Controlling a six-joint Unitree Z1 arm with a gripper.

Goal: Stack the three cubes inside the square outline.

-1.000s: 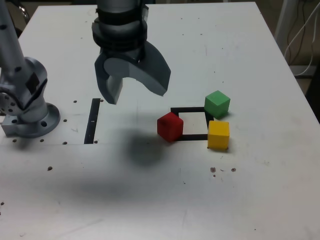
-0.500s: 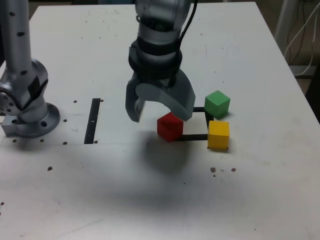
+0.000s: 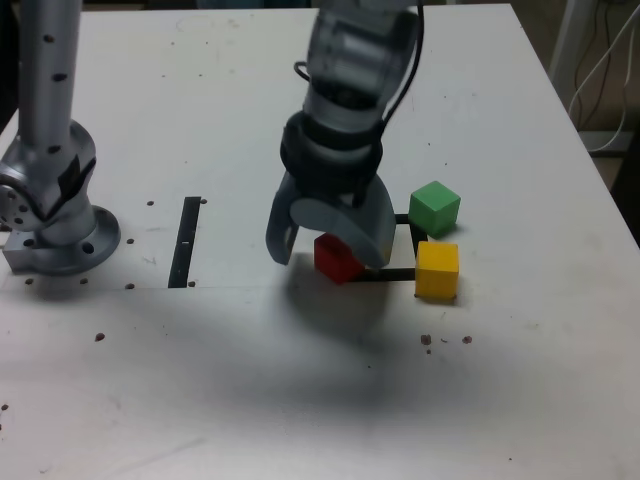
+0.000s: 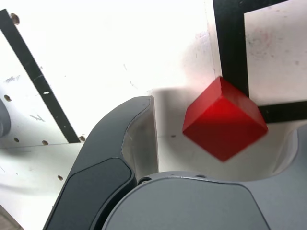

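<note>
In the exterior view, a grey two-fingered robot gripper [image 3: 322,240] points down over a white table [image 3: 300,400], its jaws spread apart and holding nothing. A small matte red cube [image 3: 337,259] sits on the table between the jaws, partly hidden by the broad jaw nearer the camera; it rests on the corner of a thick black tape square outline [image 3: 403,270] with a white centre, at the outline's side toward the exterior view's left. A small matte green cube [image 3: 434,207] stands at the outline's far corner and a small matte yellow cube [image 3: 437,270] at its near corner, both toward the exterior view's right and outside the jaws. In the wrist view, the red cube [image 4: 224,120] lies in the gap between the two jaws, turned corner-on to them, so its flat faces do not line up with the dark inner pad [image 4: 139,139]. It overlaps the black tape corner [image 4: 231,48] and looks nearer the other jaw, touching neither as far as can be told.
</note>
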